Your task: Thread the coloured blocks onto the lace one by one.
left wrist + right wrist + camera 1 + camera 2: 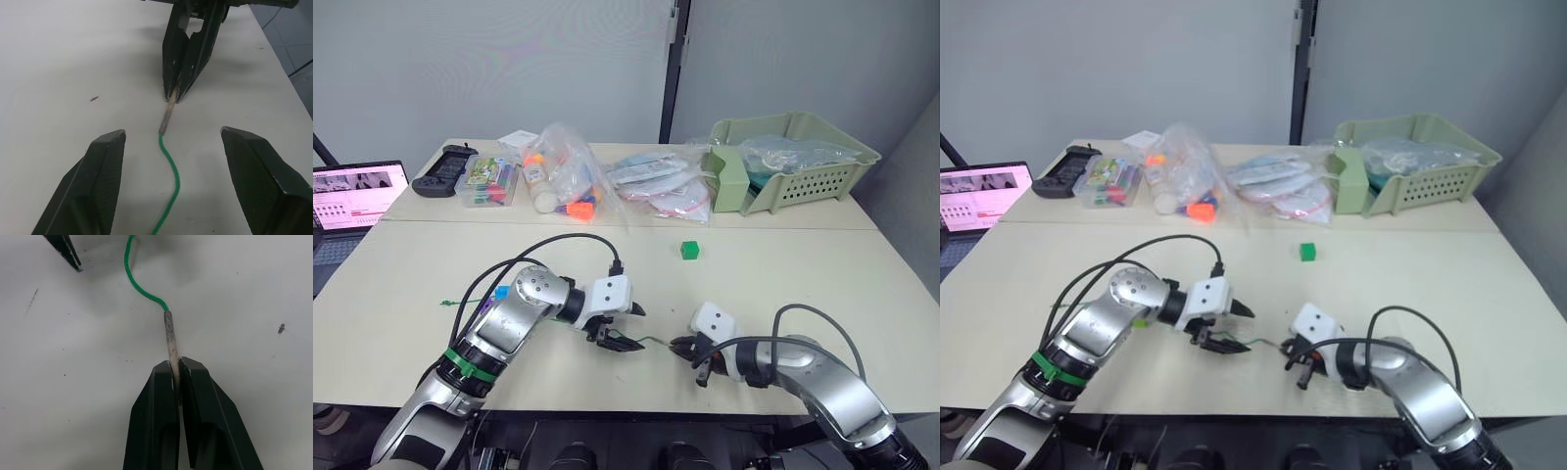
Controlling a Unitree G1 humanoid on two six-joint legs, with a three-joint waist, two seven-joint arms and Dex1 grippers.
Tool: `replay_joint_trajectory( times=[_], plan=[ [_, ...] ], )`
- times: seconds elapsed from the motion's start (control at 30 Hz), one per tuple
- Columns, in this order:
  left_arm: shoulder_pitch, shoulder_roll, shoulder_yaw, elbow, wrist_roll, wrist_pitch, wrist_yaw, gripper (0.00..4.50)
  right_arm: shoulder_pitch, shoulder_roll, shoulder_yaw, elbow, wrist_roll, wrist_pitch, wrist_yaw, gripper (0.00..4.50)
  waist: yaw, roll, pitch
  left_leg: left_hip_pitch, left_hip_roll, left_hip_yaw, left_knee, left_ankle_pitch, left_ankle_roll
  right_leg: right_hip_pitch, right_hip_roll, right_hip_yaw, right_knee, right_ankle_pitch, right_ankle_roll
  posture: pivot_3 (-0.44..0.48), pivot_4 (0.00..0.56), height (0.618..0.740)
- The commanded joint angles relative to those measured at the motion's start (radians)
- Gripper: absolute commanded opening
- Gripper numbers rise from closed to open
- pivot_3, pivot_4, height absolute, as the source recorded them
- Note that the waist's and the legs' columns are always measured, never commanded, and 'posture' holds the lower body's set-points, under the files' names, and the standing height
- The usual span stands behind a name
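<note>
Right now my right claw (176, 377) is clamped on only the end of the lace's (171, 171) stiff tip low over the bench (783, 264), my left claw (166, 147) spread wide around the cord, so I reckon any tug could slip it free.

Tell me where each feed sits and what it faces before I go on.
Eye views: head stereo pair, looking down over the pale table, both arms, a green cube block.
Left wrist view: along the open left gripper at the thin green lace and the right gripper.
Right wrist view: along the right gripper, shut on the lace's stiff pale tip.
Shared: both wrist views show that tip pinched.
</note>
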State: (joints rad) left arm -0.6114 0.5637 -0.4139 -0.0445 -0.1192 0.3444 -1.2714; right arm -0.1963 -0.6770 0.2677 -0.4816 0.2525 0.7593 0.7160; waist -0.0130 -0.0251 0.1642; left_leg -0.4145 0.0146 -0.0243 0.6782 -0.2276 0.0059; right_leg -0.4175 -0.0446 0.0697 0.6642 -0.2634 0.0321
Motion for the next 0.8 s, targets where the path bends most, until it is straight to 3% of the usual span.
replay_joint_trajectory(
  times=[0.03,0.5,0.8],
  plan=[
    [-0.029,-0.020,-0.015,0.013,0.015,-0.031,-0.002,3.11,-0.033,-0.037,-0.003,-0.020,-0.018,-0.002,0.022,0.00,0.000,0.000,0.000,0.000,0.000,0.000,0.000,0.000,0.000,0.000,0.000,0.000,0.000,0.000,0.000,0.000,0.150,0.740],
    [-0.075,-0.082,-0.036,0.097,0.062,-0.062,0.029,3.11,-0.130,-0.063,0.015,-0.076,0.004,0.071,0.066,0.00,0.000,0.000,0.000,-0.001,0.000,0.000,0.000,0.000,0.000,-0.001,0.000,0.000,0.000,0.000,0.000,0.000,0.150,0.740],
    [-0.072,-0.092,-0.036,0.108,0.071,-0.059,0.034,0.28,-0.134,-0.055,0.014,-0.083,0.009,0.083,0.065,0.00,0.000,0.000,0.000,-0.001,0.000,0.000,0.000,0.000,0.000,-0.001,0.000,0.000,0.000,0.000,0.000,0.000,0.150,0.740]
  ],
)
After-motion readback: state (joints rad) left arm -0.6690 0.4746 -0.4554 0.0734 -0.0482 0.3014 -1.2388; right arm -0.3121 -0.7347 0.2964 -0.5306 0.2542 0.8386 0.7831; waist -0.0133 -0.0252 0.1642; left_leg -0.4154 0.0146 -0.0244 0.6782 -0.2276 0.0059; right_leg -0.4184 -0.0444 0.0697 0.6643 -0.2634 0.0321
